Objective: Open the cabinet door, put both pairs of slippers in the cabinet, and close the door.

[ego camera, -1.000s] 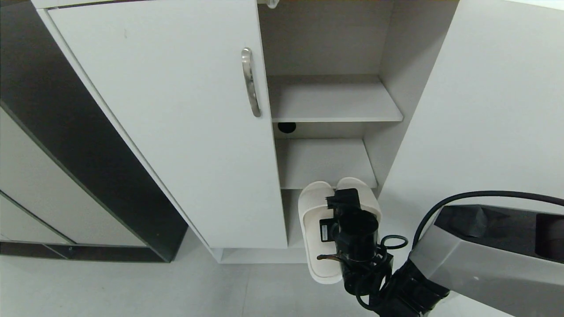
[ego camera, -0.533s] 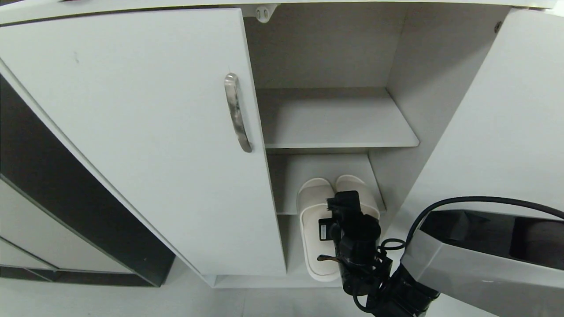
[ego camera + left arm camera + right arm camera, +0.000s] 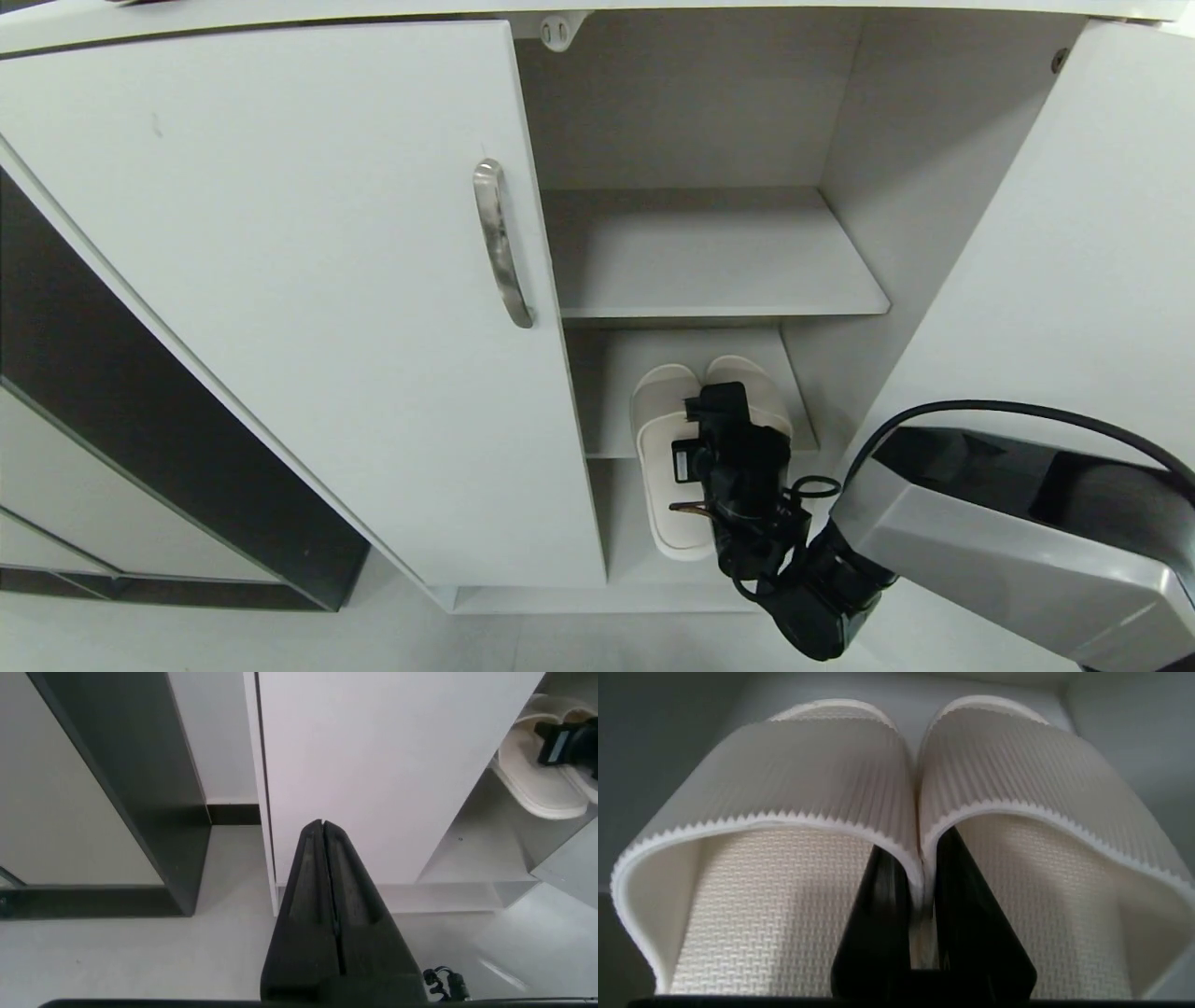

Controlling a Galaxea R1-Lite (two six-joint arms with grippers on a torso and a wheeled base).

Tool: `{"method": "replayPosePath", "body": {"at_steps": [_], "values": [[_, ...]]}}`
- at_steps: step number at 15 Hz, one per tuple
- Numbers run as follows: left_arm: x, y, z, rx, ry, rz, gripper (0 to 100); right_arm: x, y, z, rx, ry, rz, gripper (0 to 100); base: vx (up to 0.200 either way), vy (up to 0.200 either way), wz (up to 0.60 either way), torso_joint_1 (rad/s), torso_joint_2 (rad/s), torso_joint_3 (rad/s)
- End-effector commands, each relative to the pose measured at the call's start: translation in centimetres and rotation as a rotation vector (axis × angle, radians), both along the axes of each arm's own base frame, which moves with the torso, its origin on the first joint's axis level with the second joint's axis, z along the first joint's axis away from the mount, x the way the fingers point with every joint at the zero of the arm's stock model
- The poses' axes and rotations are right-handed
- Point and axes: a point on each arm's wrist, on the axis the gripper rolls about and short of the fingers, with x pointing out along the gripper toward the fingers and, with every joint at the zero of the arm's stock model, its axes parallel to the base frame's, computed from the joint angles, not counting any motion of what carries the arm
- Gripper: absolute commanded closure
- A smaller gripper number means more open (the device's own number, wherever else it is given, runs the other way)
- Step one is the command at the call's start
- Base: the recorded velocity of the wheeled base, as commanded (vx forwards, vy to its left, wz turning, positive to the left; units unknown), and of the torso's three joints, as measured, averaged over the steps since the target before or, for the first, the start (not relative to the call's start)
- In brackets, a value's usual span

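A pair of white ribbed slippers [image 3: 661, 504] hangs side by side in the open right half of the white cabinet [image 3: 840, 168]. Their toes lie over the lower shelf [image 3: 611, 392] and their heels stick out in front. My right gripper [image 3: 715, 411] is shut on the two inner strap edges, pinching them together between its black fingers [image 3: 878, 915]; the slippers [image 3: 813, 793] face away from the wrist. My left gripper [image 3: 322, 829] is shut on nothing, low in front of the closed left door [image 3: 374, 756], with the slippers [image 3: 542, 770] off to one side.
The left door [image 3: 308, 280] is closed and has a metal handle [image 3: 501, 245]. The right door [image 3: 1083, 233] stands swung open beside my right arm. The upper shelf [image 3: 709, 257] is bare. A dark panel [image 3: 140, 373] borders the cabinet on the left, above grey floor [image 3: 233, 639].
The head camera shifted after the oldest frame. Since half a second ago my right gripper has carried the slippers a little deeper into the cabinet, toes farther over the lower shelf.
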Motion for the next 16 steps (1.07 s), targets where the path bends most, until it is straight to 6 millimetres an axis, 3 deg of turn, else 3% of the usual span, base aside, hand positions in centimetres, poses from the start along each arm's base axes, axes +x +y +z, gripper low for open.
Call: {"method": "replayPosePath", "body": {"at_steps": [1,8,16], "values": [[0.0,0.0,0.0,0.000,0.001,0.001,100,1.6,0.2,0.4,0.010,-0.010,-0.018,100,0.000,0.000,0.00,0.000,0.00,0.000],[0.0,0.0,0.0,0.000,0.001,0.001,100,6.5,0.8,2.4,0.049,-0.047,-0.074,100,0.000,0.000,0.00,0.000,0.00,0.000],[0.0,0.0,0.0,0.000,0.001,-0.001,100,7.9,1.1,2.1,0.044,-0.042,-0.075,100,0.000,0.000,0.00,0.000,0.00,0.000]]}}
